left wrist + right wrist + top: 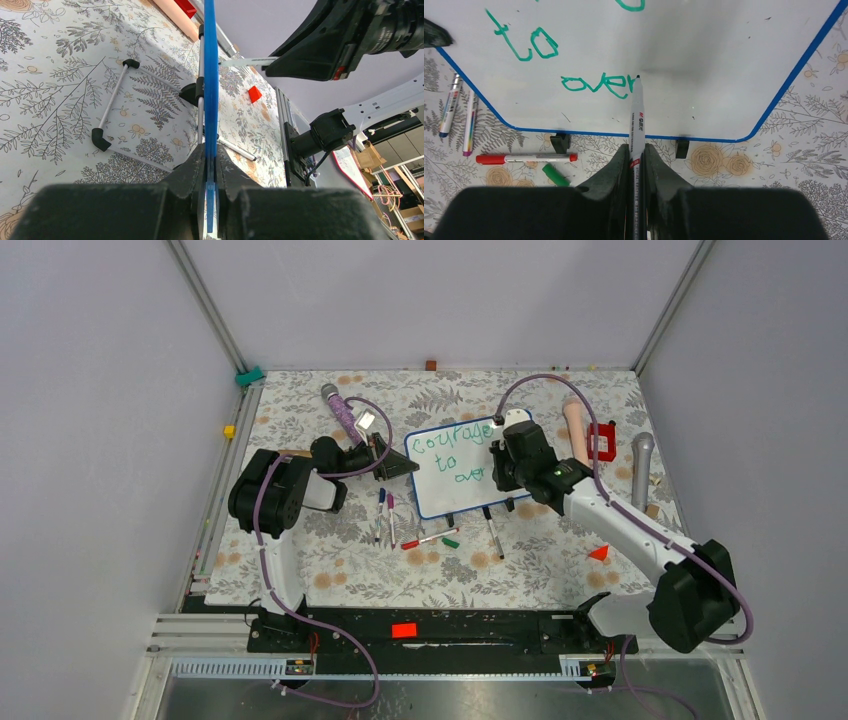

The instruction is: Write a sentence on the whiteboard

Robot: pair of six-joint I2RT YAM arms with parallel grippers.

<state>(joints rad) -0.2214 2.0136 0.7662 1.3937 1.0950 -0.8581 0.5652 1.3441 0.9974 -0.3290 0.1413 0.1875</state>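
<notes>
Right fingers [616,175] grip a marker [637,115] beside "over", mid-frame; left fingers [187,175] clamp the whiteboard [724,60]. Light, steady strokes seem best.

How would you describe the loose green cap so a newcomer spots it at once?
Find the whiteboard mid-table, then look along its near edge. Beside the red marker lies the green cap: the only short, all-green stub among long pens.
</notes>
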